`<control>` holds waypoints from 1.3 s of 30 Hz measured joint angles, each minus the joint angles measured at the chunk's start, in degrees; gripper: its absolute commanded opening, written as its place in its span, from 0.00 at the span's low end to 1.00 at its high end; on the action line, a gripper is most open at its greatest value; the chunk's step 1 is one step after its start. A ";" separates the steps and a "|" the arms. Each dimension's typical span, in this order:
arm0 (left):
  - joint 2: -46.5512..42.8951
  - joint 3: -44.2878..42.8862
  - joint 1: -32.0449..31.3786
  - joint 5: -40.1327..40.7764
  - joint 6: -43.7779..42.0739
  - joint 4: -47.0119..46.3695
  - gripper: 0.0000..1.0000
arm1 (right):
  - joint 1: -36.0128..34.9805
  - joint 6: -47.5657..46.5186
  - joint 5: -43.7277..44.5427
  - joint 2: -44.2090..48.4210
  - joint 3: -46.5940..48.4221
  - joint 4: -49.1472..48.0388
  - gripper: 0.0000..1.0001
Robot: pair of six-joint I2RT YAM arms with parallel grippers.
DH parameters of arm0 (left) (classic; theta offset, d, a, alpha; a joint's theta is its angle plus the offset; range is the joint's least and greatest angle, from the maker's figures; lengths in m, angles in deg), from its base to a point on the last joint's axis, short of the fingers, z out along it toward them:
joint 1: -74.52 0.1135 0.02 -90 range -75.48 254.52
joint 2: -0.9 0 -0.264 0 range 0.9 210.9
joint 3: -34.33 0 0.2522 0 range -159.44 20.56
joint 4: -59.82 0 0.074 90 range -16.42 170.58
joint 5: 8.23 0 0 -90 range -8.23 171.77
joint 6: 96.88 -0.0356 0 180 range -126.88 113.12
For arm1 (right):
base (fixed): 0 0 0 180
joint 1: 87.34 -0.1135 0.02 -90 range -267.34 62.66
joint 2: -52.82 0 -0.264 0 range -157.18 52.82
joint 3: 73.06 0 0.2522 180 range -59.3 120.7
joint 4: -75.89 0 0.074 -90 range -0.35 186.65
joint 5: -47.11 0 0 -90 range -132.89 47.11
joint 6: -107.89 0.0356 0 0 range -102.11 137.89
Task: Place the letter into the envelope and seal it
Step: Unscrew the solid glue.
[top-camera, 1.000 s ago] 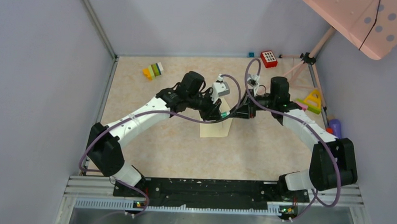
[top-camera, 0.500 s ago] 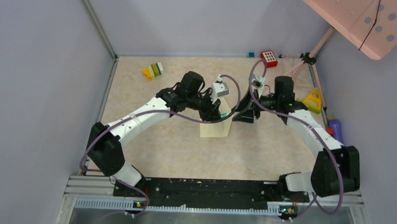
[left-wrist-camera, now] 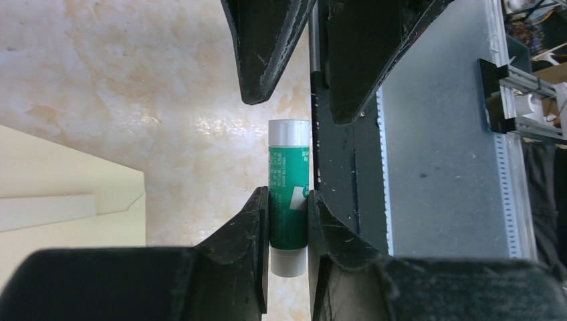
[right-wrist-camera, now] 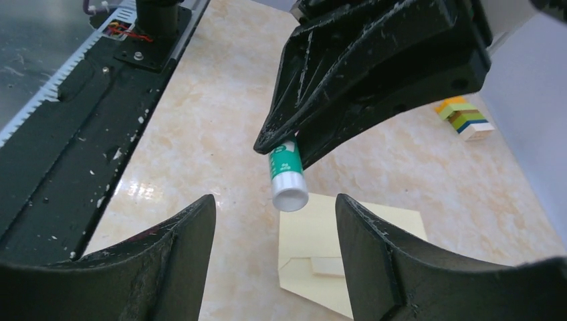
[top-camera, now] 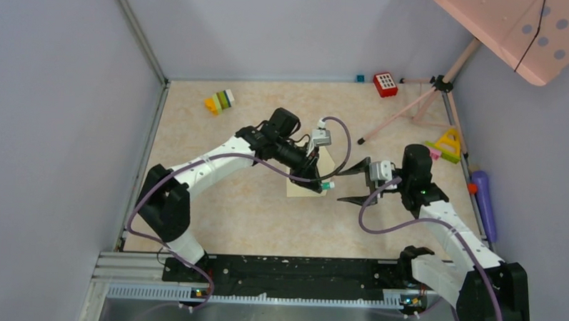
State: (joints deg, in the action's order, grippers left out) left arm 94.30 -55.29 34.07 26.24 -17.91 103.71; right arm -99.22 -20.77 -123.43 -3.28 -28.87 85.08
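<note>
My left gripper [top-camera: 317, 177] is shut on a green glue stick [left-wrist-camera: 289, 180] with white ends, held above the table. In the right wrist view the glue stick [right-wrist-camera: 286, 172] points down out of the left gripper [right-wrist-camera: 284, 152]. The pale cream envelope [top-camera: 300, 188] lies flat under it, also seen as envelope [right-wrist-camera: 361, 231] and envelope [left-wrist-camera: 67, 200]. A paler strip [right-wrist-camera: 327, 265] crosses its face; I cannot tell whether that is the letter. My right gripper [top-camera: 352, 185] stands open to the right of the stick, apart from it, with right gripper [right-wrist-camera: 274, 204] jaws wide.
A stack of coloured blocks [top-camera: 219, 101] lies at the back left and a red keypad toy [top-camera: 385, 84] at the back. A tripod [top-camera: 412, 111], a yellow triangle toy [top-camera: 450, 143] and a purple object [top-camera: 483, 192] line the right side. The black base rail [top-camera: 292, 271] runs along the near edge.
My right gripper opened, let go at the glue stick and drew back toward the near right. The left gripper shifted slightly nearer, keeping the stick.
</note>
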 measured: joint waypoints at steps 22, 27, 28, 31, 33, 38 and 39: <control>3.15 -1.09 -0.20 -4.70 0.59 1.51 0.00 | -2.29 -11.82 -0.37 -2.67 0.87 6.58 0.32; 3.15 -1.18 -0.57 -3.93 0.39 1.66 0.00 | -2.32 -11.89 -0.72 -2.97 1.75 7.58 0.28; 3.15 -1.22 -0.59 -3.74 0.35 1.70 0.00 | -2.32 -11.91 -0.72 -3.10 1.88 7.69 0.27; 3.15 -1.57 -0.70 -2.99 0.13 2.43 0.00 | -2.32 -11.72 -0.72 -3.93 2.56 8.39 0.20; 3.15 -1.81 -0.81 -2.05 0.02 2.95 0.00 | -2.32 -10.64 -0.70 -4.76 3.04 8.63 0.17; 2.97 -1.84 -0.85 1.22 -0.07 3.04 0.00 | -2.32 -0.94 -0.09 -9.49 5.42 7.43 0.11; 2.82 -1.84 -0.85 2.23 -0.09 2.97 0.00 | -2.32 2.89 0.28 -10.97 6.19 6.69 0.11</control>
State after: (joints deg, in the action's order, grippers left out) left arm 97.12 -57.13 33.22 28.47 -18.00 106.69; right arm -101.54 -17.88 -123.14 -14.25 -22.68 91.76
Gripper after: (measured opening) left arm 0.245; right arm 0.212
